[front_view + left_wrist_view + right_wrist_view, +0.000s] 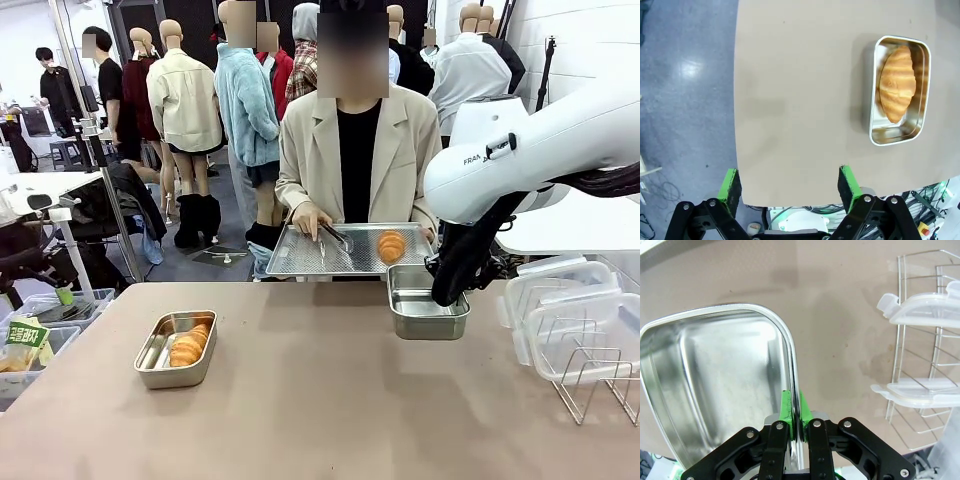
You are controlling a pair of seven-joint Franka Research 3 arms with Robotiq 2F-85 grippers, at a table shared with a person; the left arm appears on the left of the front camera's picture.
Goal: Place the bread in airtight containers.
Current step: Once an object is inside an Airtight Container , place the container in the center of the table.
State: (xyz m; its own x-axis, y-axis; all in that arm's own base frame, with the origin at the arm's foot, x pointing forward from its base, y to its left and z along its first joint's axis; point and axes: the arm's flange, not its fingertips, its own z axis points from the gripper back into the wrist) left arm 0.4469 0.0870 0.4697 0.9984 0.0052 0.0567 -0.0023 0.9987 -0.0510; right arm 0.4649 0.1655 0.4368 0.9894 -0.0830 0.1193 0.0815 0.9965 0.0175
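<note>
One bread roll (189,345) lies in the left airtight container (150,372), a steel tin on the brown table. From above, the same bread (897,82) lies lengthwise in its tin (885,137). My left gripper (789,185) hovers open over the table's edge, well apart from that tin. A second tin (410,305) is held up empty at the far side. My right gripper (445,296) is shut on its right rim, its green pads (787,405) pinching the thin wall of the tin (715,385). Another bread (391,245) rests on the tray the person holds.
The person at the far side holds a perforated steel tray (300,255) and tongs (335,236). Clear plastic lids (560,300) stand in a wire rack (590,385) at the right. In the right wrist view the lids (925,310) and the rack (910,355) are close by.
</note>
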